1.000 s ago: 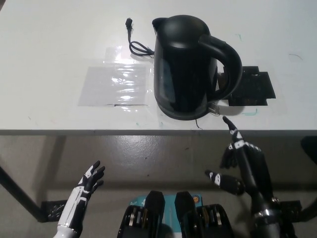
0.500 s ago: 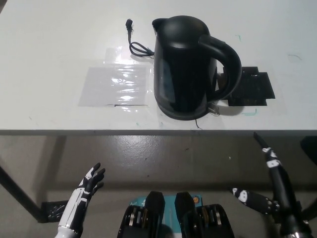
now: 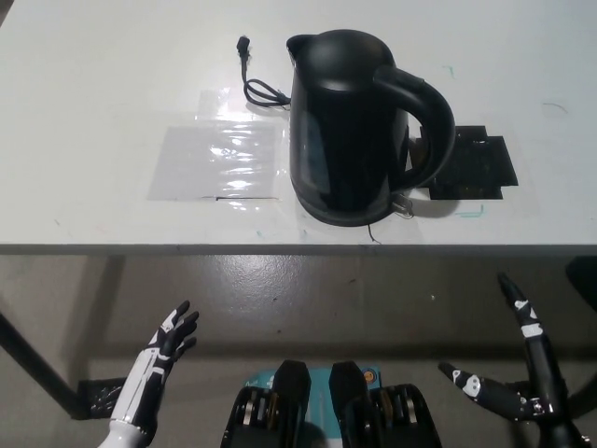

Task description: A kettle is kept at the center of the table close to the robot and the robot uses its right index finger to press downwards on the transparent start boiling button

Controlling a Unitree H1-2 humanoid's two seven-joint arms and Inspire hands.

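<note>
Black right hand [image 3: 522,378] below table [image 3: 112,84] edge — apparently clear of kettle [image 3: 359,126].

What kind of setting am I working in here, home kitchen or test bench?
More likely a lab or test bench. The kettle stands on a plain white table with taped markers: a clear plastic sheet and black tape patch. Below is bare grey floor.

White tabletop [image 3: 112,84] with near edge across mid-frame; a clear, glossy plastic sheet [image 3: 219,161] lies flat on it, left of centre. A black power cord [image 3: 254,82], coiled, ends in a small plug toward the far side. A flat black rectangular mat [image 3: 480,168] lies at right. Grey concrete floor [image 3: 308,299] below; dark table leg [image 3: 33,369] at lower left
</note>
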